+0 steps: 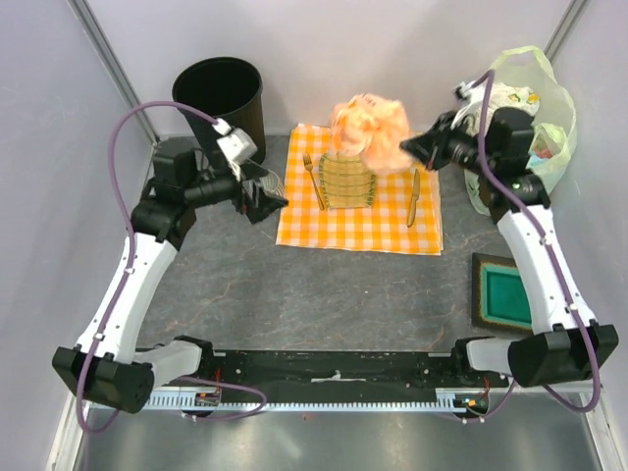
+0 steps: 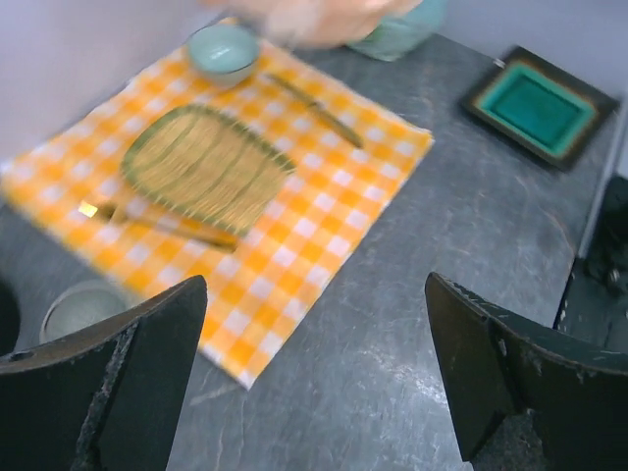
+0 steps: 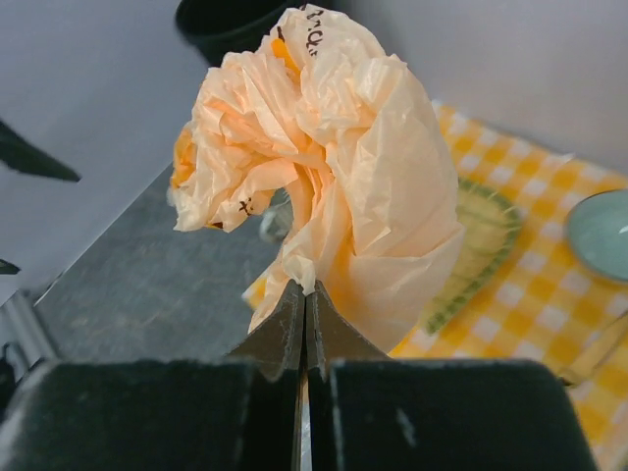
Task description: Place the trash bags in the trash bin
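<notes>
Plastic, thin and crinkled, pale peach-orange: the trash bag [image 3: 329, 172] is bunched into a ruffled ball with small dark marks on its folds. My right gripper [image 3: 304, 299] pinches its gathered neck, fingers pressed tight together, holding it in the air above the yellow checked cloth [image 1: 329, 228]. The bunch fans out from my fingertips towards the black trash bin [image 1: 245, 116], well apart at the far left. From above it looks nearly round, so I cannot judge its long axis. My left gripper [image 2: 314, 294] hangs wide open beside the cloth's left edge.
</notes>
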